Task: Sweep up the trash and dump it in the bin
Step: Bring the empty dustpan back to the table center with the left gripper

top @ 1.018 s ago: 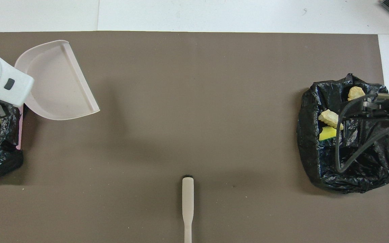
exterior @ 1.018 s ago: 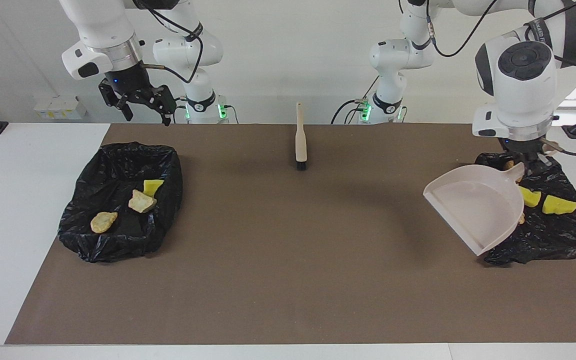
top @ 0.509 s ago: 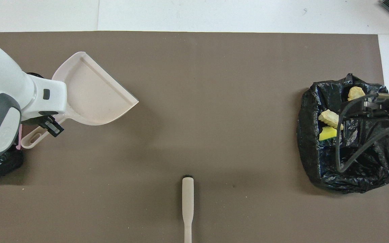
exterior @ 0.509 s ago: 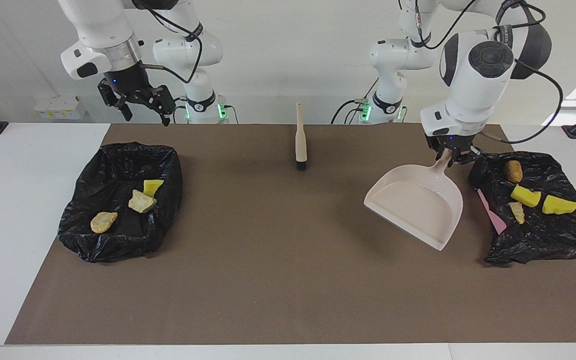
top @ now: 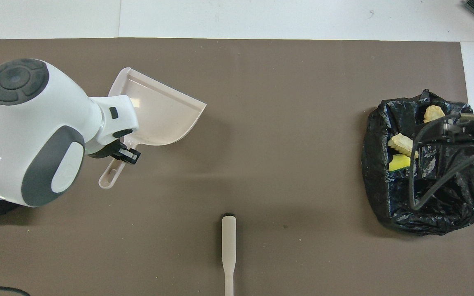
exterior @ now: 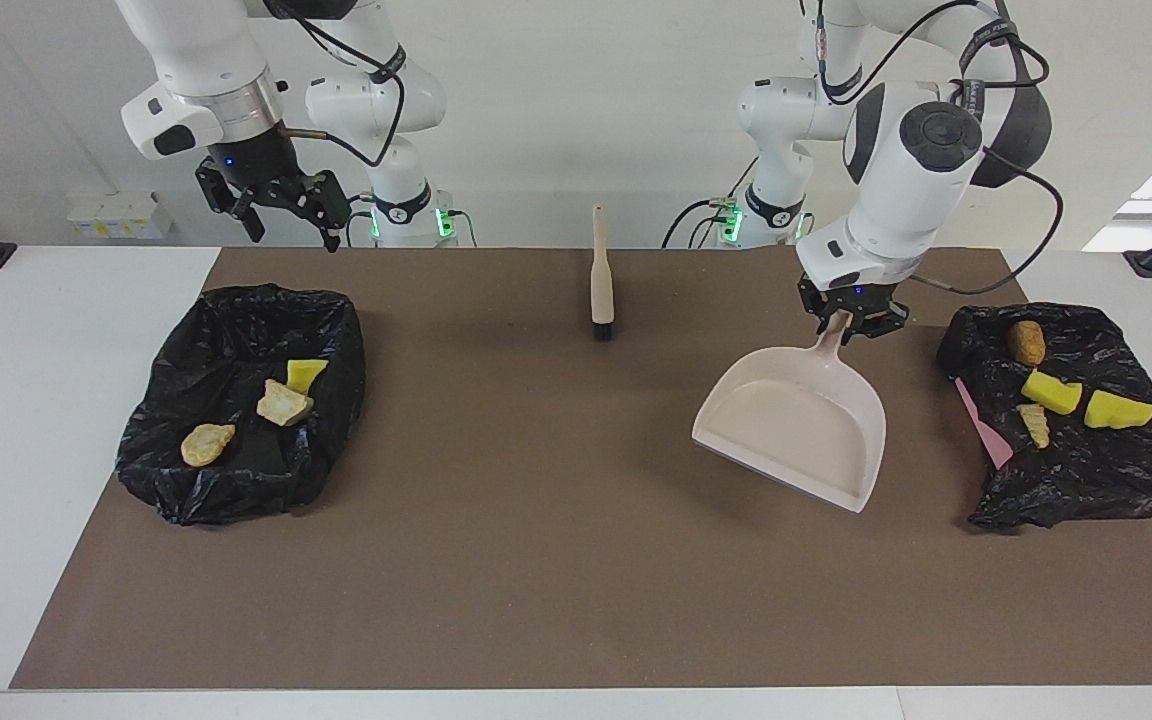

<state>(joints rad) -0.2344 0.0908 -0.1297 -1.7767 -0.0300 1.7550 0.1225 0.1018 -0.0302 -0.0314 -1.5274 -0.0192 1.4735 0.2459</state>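
Note:
My left gripper [exterior: 848, 325] [top: 124, 154] is shut on the handle of the empty beige dustpan [exterior: 796, 420] [top: 159, 111], held tilted well above the brown mat beside the black-bagged bin [exterior: 1086, 470] at the left arm's end. In that bin lies trash: a brown cylinder [exterior: 1026, 342], two yellow chunks [exterior: 1051, 392] [exterior: 1118, 410] and a tan piece [exterior: 1036, 425]. The bin [exterior: 236, 480] [top: 422, 213] at the right arm's end holds a yellow chunk [exterior: 306, 373] and two tan pieces [exterior: 284, 403] [exterior: 207, 443]. My right gripper [exterior: 286, 215] hangs open, high over that bin.
A brush [exterior: 601, 275] [top: 228, 250] with a beige handle lies on the mat at the middle, close to the robots. A pink strip [exterior: 981, 425] shows at the edge of the bin at the left arm's end.
My left arm has carried the dustpan away from over its bin toward the table's middle, swinging it round and lower. The right arm has barely moved.

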